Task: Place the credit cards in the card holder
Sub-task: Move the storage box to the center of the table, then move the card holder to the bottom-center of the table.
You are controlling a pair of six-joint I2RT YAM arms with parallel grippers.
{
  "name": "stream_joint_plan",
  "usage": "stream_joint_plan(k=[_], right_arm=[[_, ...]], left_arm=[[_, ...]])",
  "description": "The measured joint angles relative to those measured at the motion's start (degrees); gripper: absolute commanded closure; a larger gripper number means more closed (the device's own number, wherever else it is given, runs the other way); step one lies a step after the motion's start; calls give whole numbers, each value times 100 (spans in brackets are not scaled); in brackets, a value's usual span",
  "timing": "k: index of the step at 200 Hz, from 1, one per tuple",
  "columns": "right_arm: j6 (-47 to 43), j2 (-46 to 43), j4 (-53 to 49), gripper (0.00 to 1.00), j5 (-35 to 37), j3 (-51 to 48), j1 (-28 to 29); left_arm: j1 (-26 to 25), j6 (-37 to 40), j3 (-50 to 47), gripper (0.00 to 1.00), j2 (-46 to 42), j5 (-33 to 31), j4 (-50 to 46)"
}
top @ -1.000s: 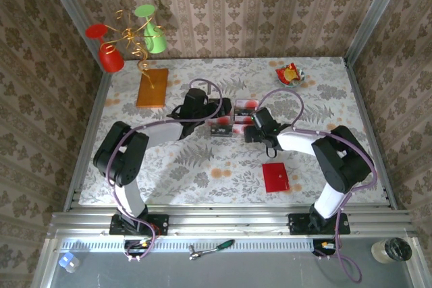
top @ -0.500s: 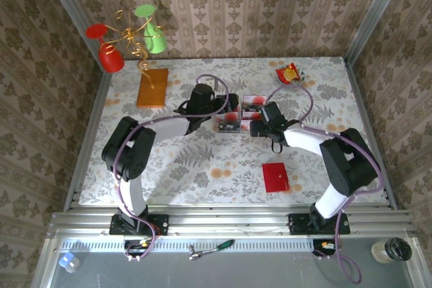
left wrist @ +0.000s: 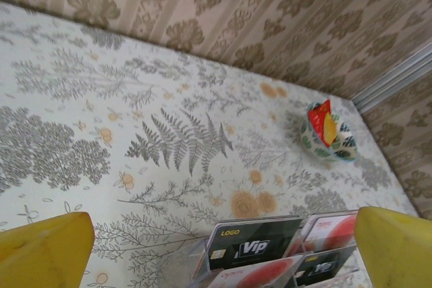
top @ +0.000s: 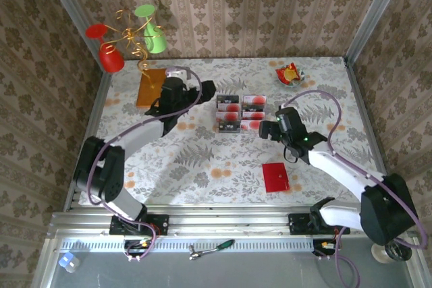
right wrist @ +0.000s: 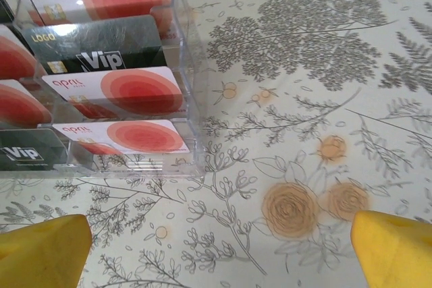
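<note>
From above, we see the cards (top: 239, 112) standing in two short columns at the middle of the table (top: 196, 160). The wallet (top: 275, 177) lies flat, red side up, nearer the arms and to the right, well apart from the cards. The left gripper (top: 206, 90) hangs just left of the far cards, with the orange block (top: 152, 87) on its other side. The right gripper (top: 264, 130) sits just right of the near cards, between them and the wallet. A wrapper (top: 289, 72) lies at the far right corner. In the left wrist view we find the two yellow fingertips (left wrist: 40, 251) at opposite edges of the frame, spread wide and holding nothing. Low between them show the tops of a dark card and some pale, red-blotched ones. Beyond is a bowl (left wrist: 341, 148) with the wrapper in it. In the right wrist view the fingertips (right wrist: 395, 251) are likewise spread wide and empty over bare tablecloth. There we see the cards tiered in a clear rack (right wrist: 185, 65) up and to the left, none of them touched.
</note>
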Motion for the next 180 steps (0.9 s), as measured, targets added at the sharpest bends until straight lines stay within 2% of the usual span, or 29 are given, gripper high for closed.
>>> stream_joint_plan(k=[42, 67, 120, 180], right_arm=[[498, -680, -525, 0, -188, -254, 0], [743, -1123, -861, 11, -586, -656, 0], [1443, -1801, -1814, 29, -1165, -1172, -11], [1937, -2135, -2472, 33, -1248, -1517, -26]], left_arm=[[11, 13, -339, 0, -826, 7, -553], [-144, 11, -706, 0, -1180, -22, -984], [-990, -278, -1652, 0, -1810, -444, -1818], [-1864, -435, -1860, 0, -1891, -1099, -2031]])
